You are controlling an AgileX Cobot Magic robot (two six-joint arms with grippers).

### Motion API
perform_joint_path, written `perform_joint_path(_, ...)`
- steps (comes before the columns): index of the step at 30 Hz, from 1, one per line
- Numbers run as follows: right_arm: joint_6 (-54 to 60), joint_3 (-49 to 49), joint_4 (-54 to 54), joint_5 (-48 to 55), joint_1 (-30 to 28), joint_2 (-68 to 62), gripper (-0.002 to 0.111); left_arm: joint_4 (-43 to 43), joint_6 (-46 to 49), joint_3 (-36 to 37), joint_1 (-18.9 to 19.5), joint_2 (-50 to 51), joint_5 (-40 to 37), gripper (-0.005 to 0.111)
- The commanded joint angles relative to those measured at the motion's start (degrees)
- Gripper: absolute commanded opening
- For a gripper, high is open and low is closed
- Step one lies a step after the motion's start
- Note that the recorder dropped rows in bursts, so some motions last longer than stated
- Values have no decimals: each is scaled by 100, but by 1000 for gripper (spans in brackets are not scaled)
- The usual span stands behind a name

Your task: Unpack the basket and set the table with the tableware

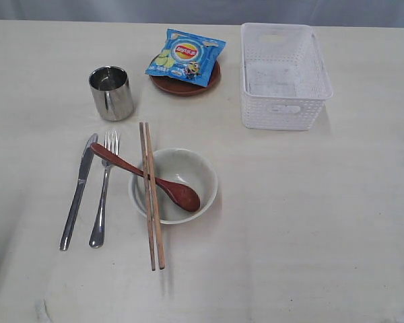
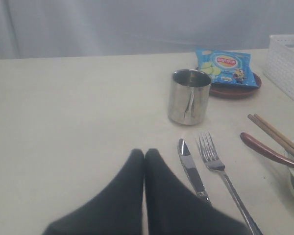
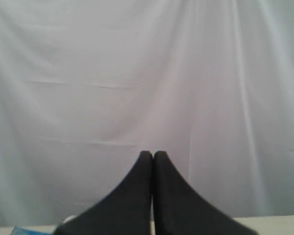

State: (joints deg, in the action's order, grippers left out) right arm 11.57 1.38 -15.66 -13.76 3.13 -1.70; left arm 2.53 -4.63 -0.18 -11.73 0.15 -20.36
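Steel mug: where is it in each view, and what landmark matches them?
Exterior view: steel mug upper left, beyond the knife and fork.
Left wrist view: mug upright, just beyond the knife and fork tips.
Right wrist view: not in it.
Shared landmark: blue chips packet on its brown plate, near the mug.

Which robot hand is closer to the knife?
Left. The left gripper is close beside the tip of the knife. The right gripper points at the curtain, with no knife in its view.
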Motion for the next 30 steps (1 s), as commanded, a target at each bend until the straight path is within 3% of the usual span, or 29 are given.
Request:
perform_joint_path(1,-1127,-13,1462,796,-158,125,-1,47,-24,18,-29,-15,61,0)
perform_joint_path(8,-1561,-138,1686,1137,-296,170,-1,47,-24,18,-29,-15,61,0)
perform_joint_path(17,-1628,-138,1728,3320,-296,170,-1,47,-24,18,-29,-15,61,0)
perform_joint_path(30,-1501,-138,1728,3381,-296,170,-1,47,-24,18,-29,-15,61,0)
